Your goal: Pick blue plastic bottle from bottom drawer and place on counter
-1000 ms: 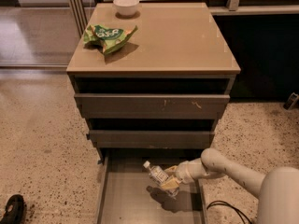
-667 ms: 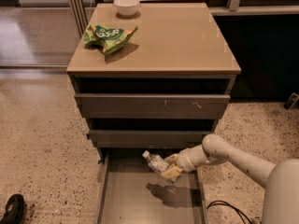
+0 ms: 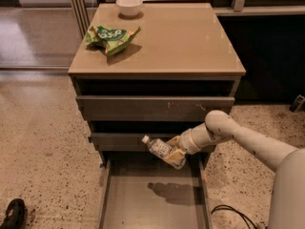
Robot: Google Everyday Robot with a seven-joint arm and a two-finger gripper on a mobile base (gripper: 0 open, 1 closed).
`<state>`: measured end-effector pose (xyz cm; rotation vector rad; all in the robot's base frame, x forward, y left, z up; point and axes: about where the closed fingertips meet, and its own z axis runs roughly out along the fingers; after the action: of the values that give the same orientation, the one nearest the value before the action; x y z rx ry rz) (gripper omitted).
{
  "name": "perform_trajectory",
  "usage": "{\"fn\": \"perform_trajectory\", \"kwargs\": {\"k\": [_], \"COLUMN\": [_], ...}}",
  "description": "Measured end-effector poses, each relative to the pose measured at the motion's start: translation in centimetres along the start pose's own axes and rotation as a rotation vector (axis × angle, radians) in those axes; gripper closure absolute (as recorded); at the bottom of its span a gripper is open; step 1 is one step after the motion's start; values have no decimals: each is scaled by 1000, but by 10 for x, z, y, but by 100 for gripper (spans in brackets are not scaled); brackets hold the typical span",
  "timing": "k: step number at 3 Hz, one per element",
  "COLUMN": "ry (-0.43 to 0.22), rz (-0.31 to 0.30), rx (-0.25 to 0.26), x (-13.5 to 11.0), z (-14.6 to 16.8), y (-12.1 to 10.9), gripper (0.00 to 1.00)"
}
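The blue plastic bottle [image 3: 157, 147] is a small clear bottle with a white cap and a pale label. My gripper [image 3: 172, 154] is shut on the bottle and holds it tilted, cap pointing up-left, in front of the middle drawer's front. It hangs well above the floor of the open bottom drawer [image 3: 152, 199], where its shadow falls. The tan counter [image 3: 181, 42] is the cabinet's top, higher up. My white arm reaches in from the lower right.
A green snack bag [image 3: 112, 36] and a small white bowl [image 3: 129, 5] lie on the counter's left and back. Two upper drawers with grey fronts [image 3: 155, 108] are partly open. A black cable lies on the speckled floor at lower right.
My gripper has risen with the bottle, from just above the bottom drawer's floor up to the level of the middle drawer's front.
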<state>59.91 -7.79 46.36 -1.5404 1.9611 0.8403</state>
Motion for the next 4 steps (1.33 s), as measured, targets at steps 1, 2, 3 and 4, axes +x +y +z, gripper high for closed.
{"fn": "perform_trajectory", "kwargs": {"k": [1,2,3,4], "ry": [0,19,-2,-33], "rz": [0,-9,6,24], "rx": [0,-7,-21,-8], "x": [0,-5,-25,-46], "z": [0,-2,-29,-68], "y": [0,9,20,28], "gripper": [100,100,100,100]}}
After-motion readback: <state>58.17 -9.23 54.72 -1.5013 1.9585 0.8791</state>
